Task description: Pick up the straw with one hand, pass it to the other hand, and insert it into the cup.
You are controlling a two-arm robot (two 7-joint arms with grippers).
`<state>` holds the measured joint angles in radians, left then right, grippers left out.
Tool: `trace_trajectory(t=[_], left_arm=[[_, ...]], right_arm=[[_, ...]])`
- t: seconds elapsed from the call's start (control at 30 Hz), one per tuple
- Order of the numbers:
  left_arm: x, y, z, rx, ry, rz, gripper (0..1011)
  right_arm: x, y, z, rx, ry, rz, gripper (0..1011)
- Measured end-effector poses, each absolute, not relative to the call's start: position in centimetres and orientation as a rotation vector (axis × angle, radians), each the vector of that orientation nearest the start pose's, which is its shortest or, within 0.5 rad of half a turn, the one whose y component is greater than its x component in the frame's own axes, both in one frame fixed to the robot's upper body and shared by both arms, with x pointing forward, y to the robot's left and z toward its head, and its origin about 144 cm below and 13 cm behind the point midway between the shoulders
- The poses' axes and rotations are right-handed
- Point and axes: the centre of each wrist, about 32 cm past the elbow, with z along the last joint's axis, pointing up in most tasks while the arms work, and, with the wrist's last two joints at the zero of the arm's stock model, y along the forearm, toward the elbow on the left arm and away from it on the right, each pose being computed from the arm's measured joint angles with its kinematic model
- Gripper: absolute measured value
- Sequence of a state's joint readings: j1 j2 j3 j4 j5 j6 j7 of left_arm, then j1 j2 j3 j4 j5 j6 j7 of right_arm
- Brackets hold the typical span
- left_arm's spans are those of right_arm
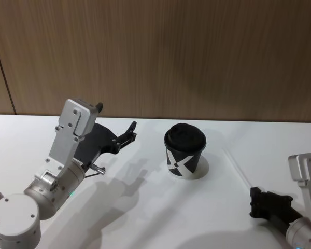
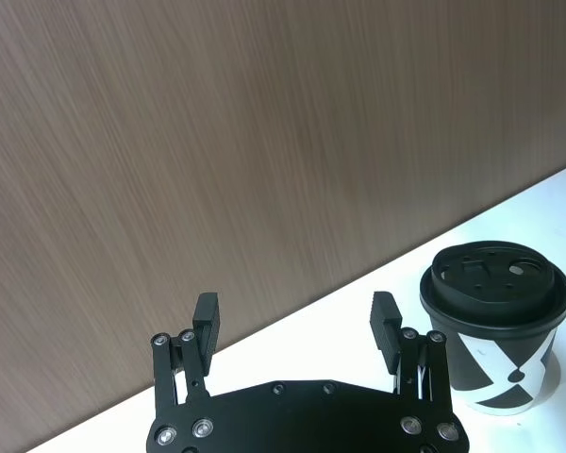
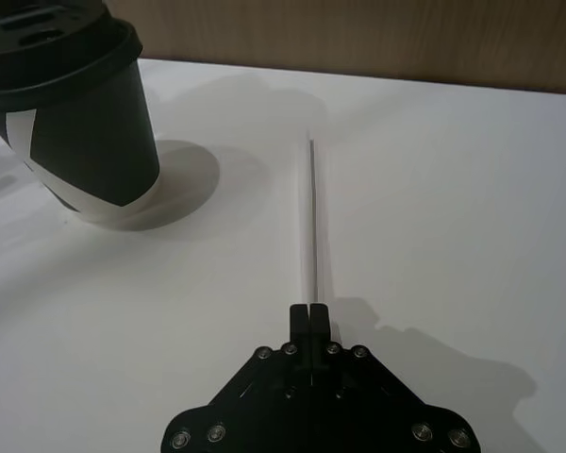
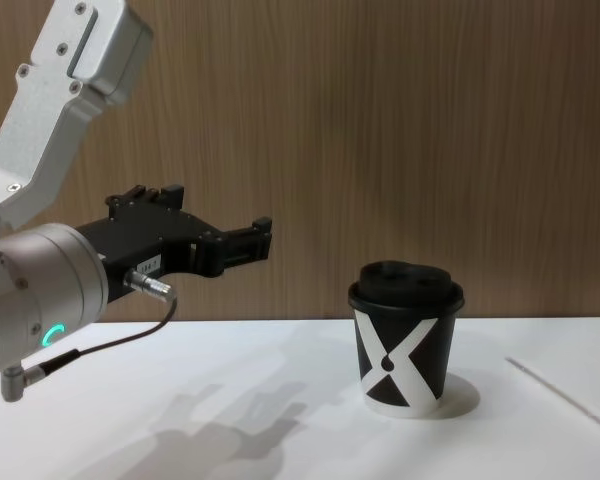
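The white table carries everything. The left gripper hovers raised at 9 o'clock from the cup, fingers spread and empty. The right gripper sits low at the cup's 4 o'clock, fingers pressed together on the near end of the straw. The straw's long axis runs from 5 toward 11 o'clock and stops short of the cup. The cup likely stands in the handover path.

Head camera: mounted high, facing forward and down onto the table. Chest camera: low, looking level across it to the wood wall. Left wrist camera: looks past the left gripper toward that wall. Right wrist camera: close above the tabletop, sighting along the straw. All four views share the cup.
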<state>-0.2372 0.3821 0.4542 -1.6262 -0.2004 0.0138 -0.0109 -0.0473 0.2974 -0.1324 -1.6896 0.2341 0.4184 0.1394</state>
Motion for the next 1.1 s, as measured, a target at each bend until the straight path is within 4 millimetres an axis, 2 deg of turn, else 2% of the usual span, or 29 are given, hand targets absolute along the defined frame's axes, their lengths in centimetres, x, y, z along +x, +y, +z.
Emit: trace_trajectory(t=[0.63,1.1], left_arm=[[49.2,19.8,120.4,0.061,-0.268,1.124,1003],[49.2,19.8,120.4,0.061,-0.268,1.124,1003]], right_arm=[[45.2,-28.9,117.6,-0.305,-0.027,-1.285,7],[46.5,-31.8,120.3,-0.275,-0.324,-1.157,7]])
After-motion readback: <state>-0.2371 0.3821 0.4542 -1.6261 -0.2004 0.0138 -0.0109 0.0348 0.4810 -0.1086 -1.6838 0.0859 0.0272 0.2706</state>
